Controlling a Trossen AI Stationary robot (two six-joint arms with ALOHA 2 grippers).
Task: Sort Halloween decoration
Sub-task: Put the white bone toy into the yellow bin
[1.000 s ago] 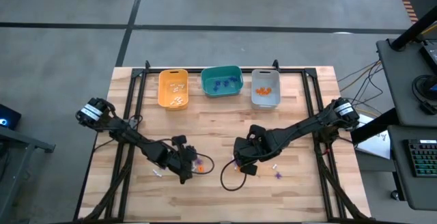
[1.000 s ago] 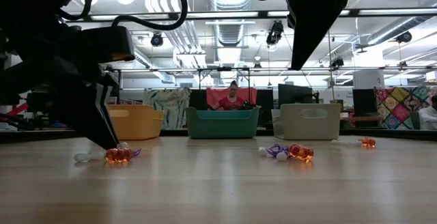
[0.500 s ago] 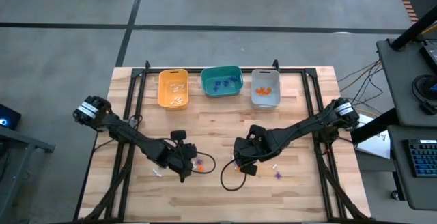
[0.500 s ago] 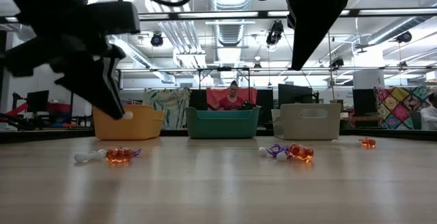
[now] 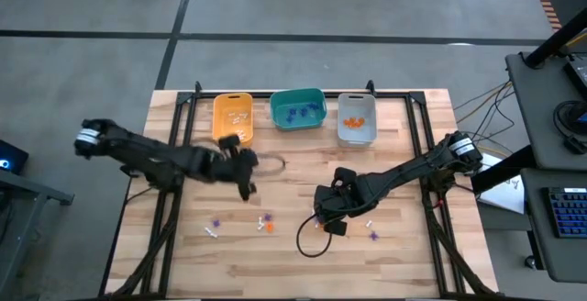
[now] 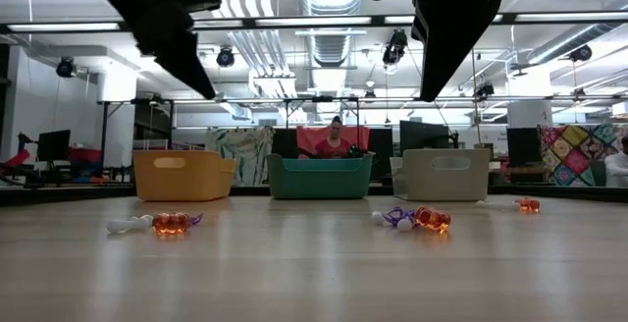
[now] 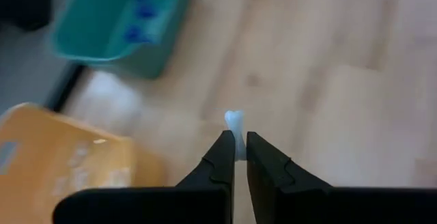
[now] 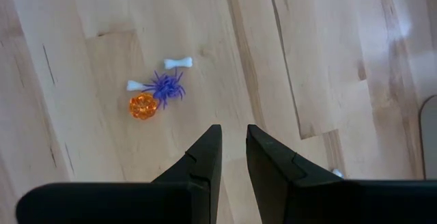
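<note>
1. The left gripper (image 7: pixel 240 157) pinches a small white bone trinket (image 7: pixel 234 123) between its fingertips, raised above the table (image 5: pixel 303 262) just in front of the yellow bin (image 5: pixel 232 119).
2. Beside the yellow bin stand the teal bin (image 5: pixel 298 109), with purple-blue pieces inside, and the grey bin (image 5: pixel 357 118), with orange pieces inside.
3. The right gripper (image 8: pixel 231 157) hangs above the table well in front of the grey bin, its fingers slightly spread and holding nothing.
4. Loose trinkets lie on the table in front of the bins: an orange ball (image 8: pixel 143 106), a purple spider (image 8: pixel 166 86) and two white bones (image 8: pixel 177 63) clustered together below the right gripper.
5. More pieces lie in front of the yellow bin, among them an orange one (image 6: pixel 170 224).
</note>
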